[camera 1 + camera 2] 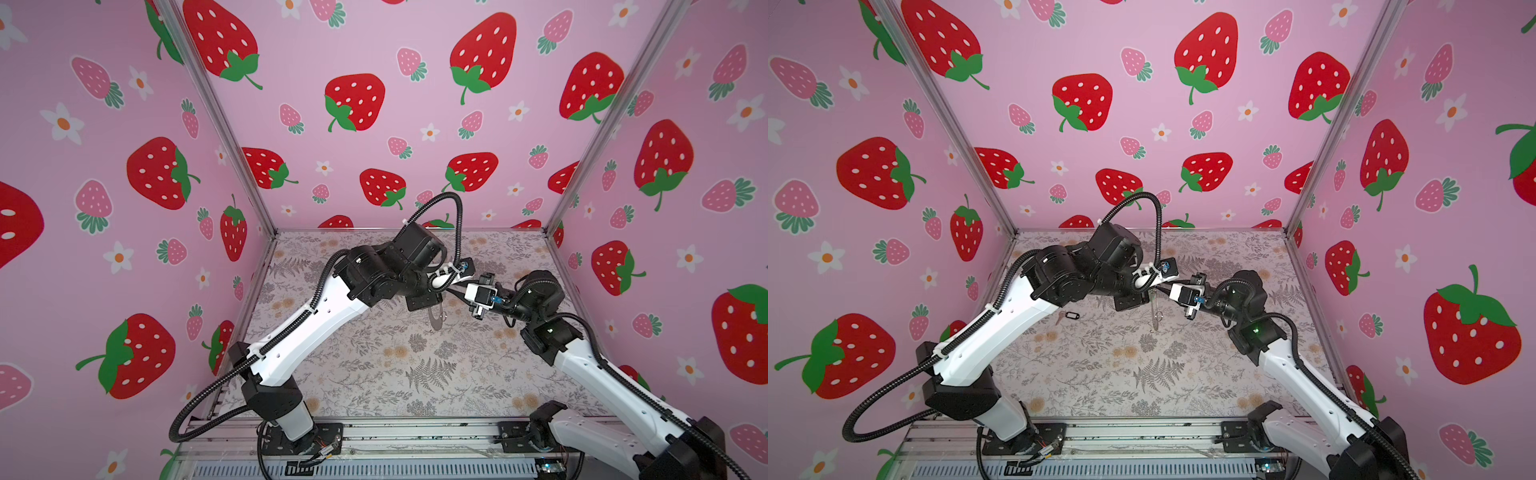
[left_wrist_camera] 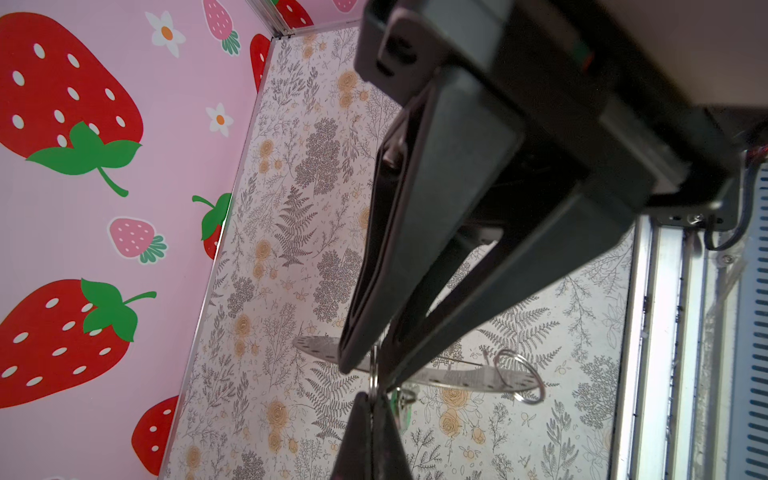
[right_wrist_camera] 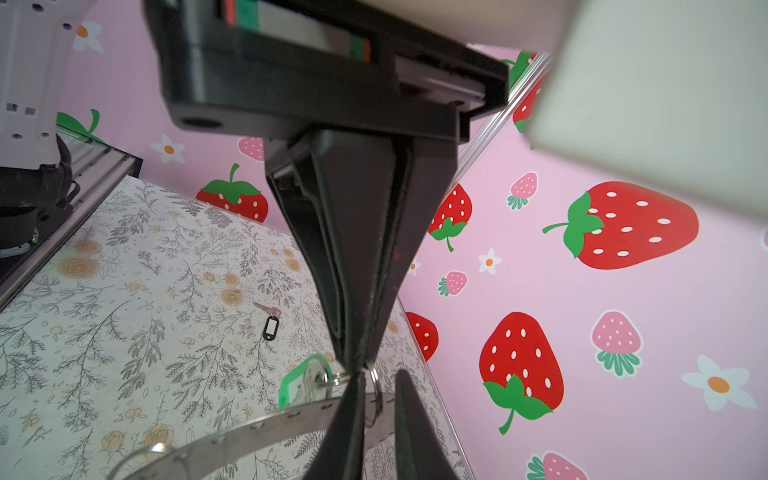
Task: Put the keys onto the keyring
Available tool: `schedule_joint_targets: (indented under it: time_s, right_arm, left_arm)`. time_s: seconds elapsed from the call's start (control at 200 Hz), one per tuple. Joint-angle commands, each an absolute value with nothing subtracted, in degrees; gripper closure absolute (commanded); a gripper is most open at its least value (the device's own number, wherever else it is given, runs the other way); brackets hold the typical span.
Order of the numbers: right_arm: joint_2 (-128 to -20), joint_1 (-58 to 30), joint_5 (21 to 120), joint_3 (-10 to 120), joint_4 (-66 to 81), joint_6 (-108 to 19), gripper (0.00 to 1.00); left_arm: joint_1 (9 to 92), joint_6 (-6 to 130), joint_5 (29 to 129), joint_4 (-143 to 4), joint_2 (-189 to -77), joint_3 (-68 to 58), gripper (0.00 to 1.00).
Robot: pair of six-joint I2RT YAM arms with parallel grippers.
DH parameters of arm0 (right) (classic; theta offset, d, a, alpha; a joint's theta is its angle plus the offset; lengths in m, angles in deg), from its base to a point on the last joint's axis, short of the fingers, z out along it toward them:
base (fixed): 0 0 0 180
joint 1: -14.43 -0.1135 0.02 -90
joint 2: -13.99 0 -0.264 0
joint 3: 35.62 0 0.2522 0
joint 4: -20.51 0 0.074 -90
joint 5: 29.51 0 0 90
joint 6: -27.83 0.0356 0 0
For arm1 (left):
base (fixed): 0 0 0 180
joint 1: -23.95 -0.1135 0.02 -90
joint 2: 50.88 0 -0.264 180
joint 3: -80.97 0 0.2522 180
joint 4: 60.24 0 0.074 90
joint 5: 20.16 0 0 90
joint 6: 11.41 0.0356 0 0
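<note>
Above the middle of the table, the grey metal keyring (image 1: 436, 319) (image 1: 1155, 318) hangs on edge. My left gripper (image 2: 376, 361) (image 1: 1147, 300) is shut on a small wire loop at the rim of its flat band (image 2: 457, 379). Coming from the opposite side, my right gripper (image 3: 358, 366) (image 2: 371, 402) is slightly open around the same loop. The bright green key (image 3: 302, 384) (image 2: 400, 409) dangles from that loop, right beside the fingertips. The black-rimmed key (image 1: 1072, 316) (image 3: 270, 328) lies on the table to the left, under the left arm.
A small metal key (image 1: 1060, 319) lies joined to the black-rimmed one. Another wire loop (image 2: 521, 376) hangs on the keyring's far side. Pink strawberry walls close in three sides, and an aluminium rail (image 1: 415, 432) runs along the front edge.
</note>
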State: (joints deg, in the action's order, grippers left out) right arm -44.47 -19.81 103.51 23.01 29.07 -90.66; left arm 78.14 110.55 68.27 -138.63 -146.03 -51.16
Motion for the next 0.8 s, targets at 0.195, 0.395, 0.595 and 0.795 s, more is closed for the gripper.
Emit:
schedule_joint_targets:
  time_s: [0.195, 0.395, 0.595, 0.795]
  right_arm:
    - [-44.3, -20.1, 103.8, 24.2, 30.1, -91.1, 0.87]
    - [-44.0, -20.1, 103.0, 23.9, 28.8, -91.6, 0.87]
    - [-43.9, -20.1, 102.3, 23.9, 27.8, -92.3, 0.86]
    - [-43.7, -20.1, 101.9, 23.8, 28.0, -92.5, 0.89]
  left_arm:
    - [78.6, 112.1, 67.6, -139.4, -145.5, -53.1, 1.00]
    - [78.8, 112.3, 67.9, -138.7, -144.9, -52.4, 1.00]
    - [78.8, 112.5, 67.8, -137.9, -144.2, -51.6, 1.00]
    - [78.9, 112.5, 68.0, -138.0, -144.1, -51.2, 1.00]
